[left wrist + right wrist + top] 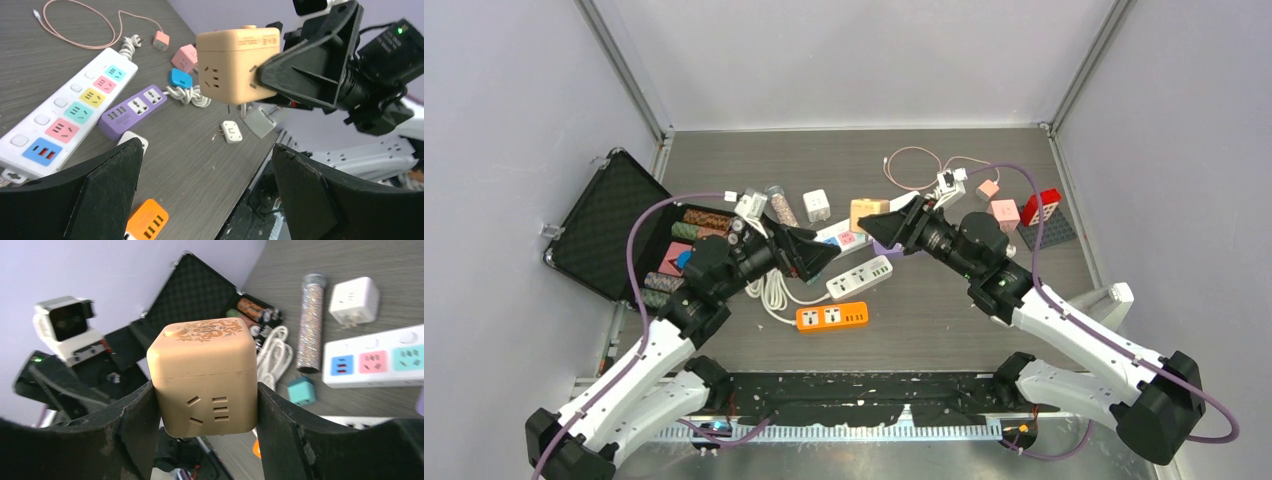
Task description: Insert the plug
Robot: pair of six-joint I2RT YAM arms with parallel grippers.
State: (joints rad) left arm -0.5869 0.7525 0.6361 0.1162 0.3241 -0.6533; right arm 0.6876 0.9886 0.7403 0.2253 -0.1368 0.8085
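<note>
My right gripper (pixel 205 390) is shut on a tan cube socket (pixel 205 377) and holds it above the table; the cube's socket face looks at the wrist camera. In the top view the cube (pixel 868 212) sits at the right gripper (pixel 871 232), over the middle of the table. The left wrist view shows the cube (pixel 232 65) in the air, pinched between the right gripper's black fingers (pixel 310 65). My left gripper (pixel 207 165) is open and empty, facing the cube from the left (pixel 824 256). A small white two-pin plug (pixel 231 131) lies on the table below the cube.
A white strip with coloured sockets (pixel 70 115), a purple strip (pixel 132 107), a teal plug (pixel 180 78), an orange USB strip (pixel 832 316) and a white strip (pixel 860 277) lie mid-table. A white cube plug (pixel 816 205) and glitter tube (pixel 782 207) lie behind. An open black case (pixel 609 225) stands at the left.
</note>
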